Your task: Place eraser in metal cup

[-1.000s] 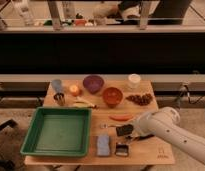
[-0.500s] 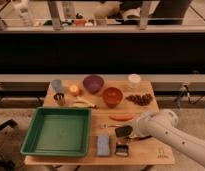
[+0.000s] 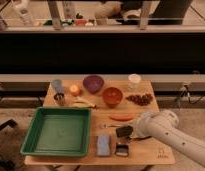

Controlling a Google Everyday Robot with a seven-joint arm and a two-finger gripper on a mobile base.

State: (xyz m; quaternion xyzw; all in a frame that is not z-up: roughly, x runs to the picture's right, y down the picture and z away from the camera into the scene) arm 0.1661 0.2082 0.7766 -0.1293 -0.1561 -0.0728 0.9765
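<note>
The metal cup (image 3: 59, 98) stands upright at the left of the wooden table, just behind the green tray's far edge. My white arm reaches in from the lower right. My gripper (image 3: 125, 132) is the pale end of that arm, low over the table's front middle, far to the right of the cup. A small dark block shape sits right at the gripper. It may be the eraser.
A green tray (image 3: 27, 145) fills the front left. A blue-grey sponge (image 3: 103, 145) and a black-and-silver clip (image 3: 122, 149) lie just below the gripper. A pale blue cup (image 3: 57, 85), orange (image 3: 74, 90), purple bowl (image 3: 93, 83), red bowl (image 3: 112, 96), white cup (image 3: 134, 80) and red pepper (image 3: 121, 118) sit behind.
The arm has shifted very slightly toward the table's middle. Nothing on the table has moved.
</note>
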